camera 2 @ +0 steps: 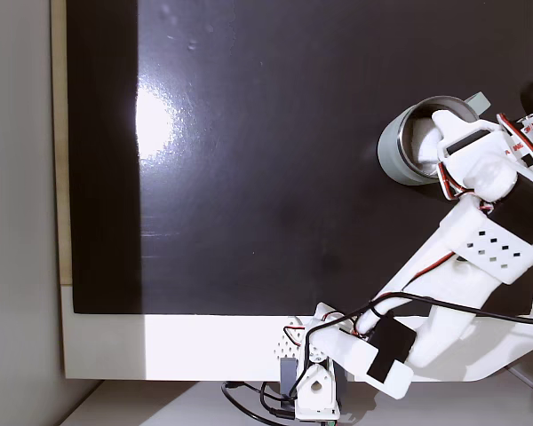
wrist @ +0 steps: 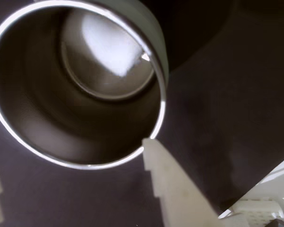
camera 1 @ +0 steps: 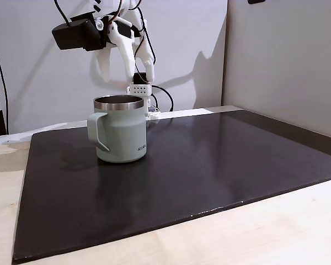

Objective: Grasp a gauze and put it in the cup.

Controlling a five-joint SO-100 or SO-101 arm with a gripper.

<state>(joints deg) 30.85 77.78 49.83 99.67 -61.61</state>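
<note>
White two-finger gripper [camera 1: 121,69] hovers above sage-green steel-rimmed mug [camera 1: 120,132] — fingers parted, empty; white gauze roll [wrist: 109,47] lies inside.

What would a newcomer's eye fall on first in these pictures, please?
The green cup standing near the back left of the black mat in a fixed view. The wrist view looks straight into it, where the white gauze lies on the bottom, and the hand hangs just above the rim.
</note>
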